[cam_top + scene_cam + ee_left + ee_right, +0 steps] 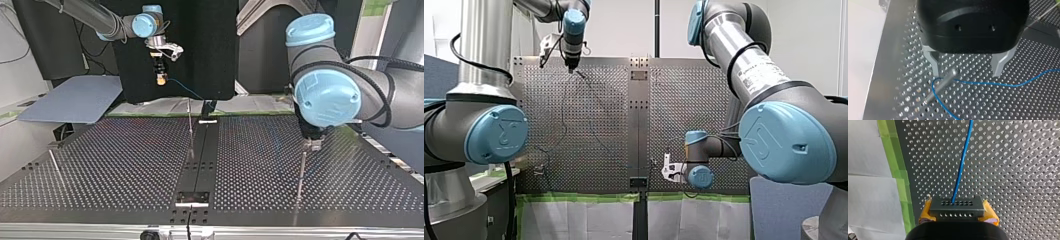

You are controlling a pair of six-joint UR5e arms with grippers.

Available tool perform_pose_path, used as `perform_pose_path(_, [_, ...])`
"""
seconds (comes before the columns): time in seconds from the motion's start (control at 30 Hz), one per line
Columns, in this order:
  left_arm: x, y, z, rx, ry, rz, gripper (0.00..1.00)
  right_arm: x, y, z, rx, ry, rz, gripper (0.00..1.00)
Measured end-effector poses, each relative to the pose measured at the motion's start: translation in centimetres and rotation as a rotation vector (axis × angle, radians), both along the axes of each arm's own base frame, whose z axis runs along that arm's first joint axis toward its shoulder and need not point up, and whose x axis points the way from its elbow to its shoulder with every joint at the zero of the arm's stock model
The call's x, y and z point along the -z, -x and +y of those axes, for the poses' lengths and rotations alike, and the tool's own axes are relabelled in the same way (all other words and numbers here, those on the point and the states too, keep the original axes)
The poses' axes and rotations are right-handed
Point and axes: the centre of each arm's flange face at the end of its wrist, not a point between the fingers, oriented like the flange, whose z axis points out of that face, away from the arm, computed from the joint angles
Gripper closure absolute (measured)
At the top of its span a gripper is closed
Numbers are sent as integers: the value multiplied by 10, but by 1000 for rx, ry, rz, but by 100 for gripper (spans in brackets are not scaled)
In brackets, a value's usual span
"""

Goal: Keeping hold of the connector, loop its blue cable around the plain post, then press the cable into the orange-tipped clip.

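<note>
My right jaws pinch the connector (pixel 958 206) between two yellow pads (pixel 926 212). The connector is a dark little block with rows of holes. Its long side runs across from one pad to the other. The blue cable (pixel 962 162) comes out of its middle and goes straight ahead, away from the jaws, over the tabletop (pixel 1023 170) full of holes. In the top view the connector is held up above the tabletop at the upper left of the frame. My left jaws are spread wide apart, one metal finger (pixel 934 63) on each side of the plain post (pixel 944 81). The cable bends around that post, close to one finger. In the top view this post stands at the right of the frame.
</note>
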Motion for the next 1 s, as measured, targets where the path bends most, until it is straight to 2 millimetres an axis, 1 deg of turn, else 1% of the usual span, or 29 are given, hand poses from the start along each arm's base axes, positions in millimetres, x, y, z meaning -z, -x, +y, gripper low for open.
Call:
perform_pose_path(0.17, [0,4,-17,17,-52,-22,0,0,0,0,-1,0,0,100])
perform_pose_path(0.3, [10,1,-33,31,-97,-27,0,0,-1,0,-1,2,-3,100])
perform_pose_path(0.77, [72,-14,-106,102,-264,-8,0,-1,-1,-1,-1,3,-11,100])
perform_pose_path(0.87, [86,-21,-115,116,-291,-2,0,-1,-1,-1,-2,4,-12,100])
perform_pose_path(0.93, [95,-29,-117,116,-311,1,0,-1,-2,0,-2,5,-12,100])
perform_pose_path(1.0, [99,-35,-117,107,-327,-3,0,-1,-2,0,-3,6,-13,100])
